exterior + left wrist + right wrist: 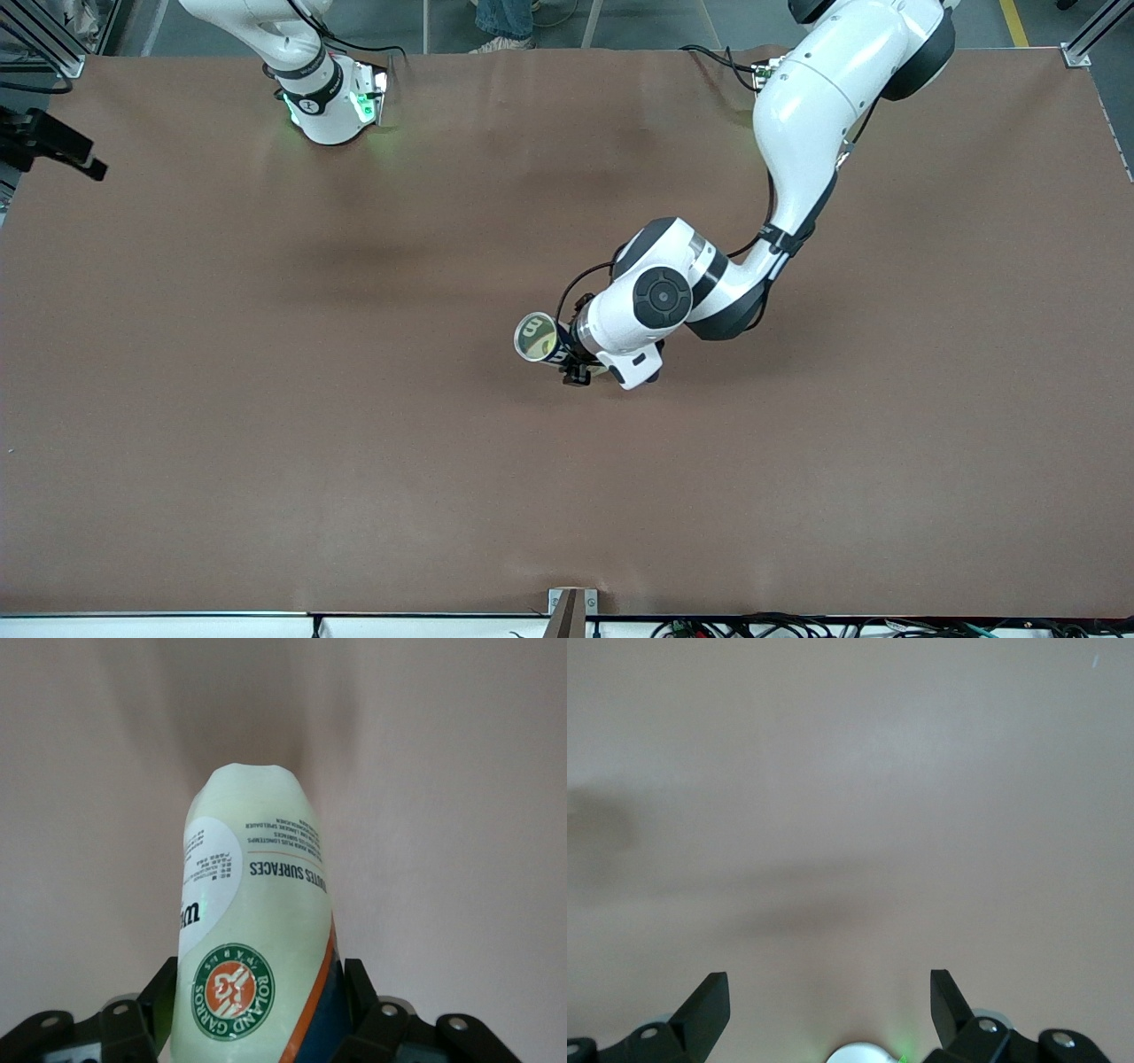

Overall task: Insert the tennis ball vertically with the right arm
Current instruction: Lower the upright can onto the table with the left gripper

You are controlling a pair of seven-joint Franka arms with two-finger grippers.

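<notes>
My left gripper (578, 365) is shut on a clear tennis ball can (537, 338) with a Roland Garros label, over the middle of the brown table (354, 443). The can is tilted, its round end facing up toward the front camera. In the left wrist view the can (257, 859) fills the gap between the black fingers (152, 999) of my left gripper (261, 970). My right gripper (830, 979) is open and empty over bare table. Only part of the right arm shows in the front view. No loose tennis ball is in view.
A black device (53, 146) juts over the table edge at the right arm's end. A small bracket (571, 611) sits at the table edge nearest the front camera. Cables run along that edge.
</notes>
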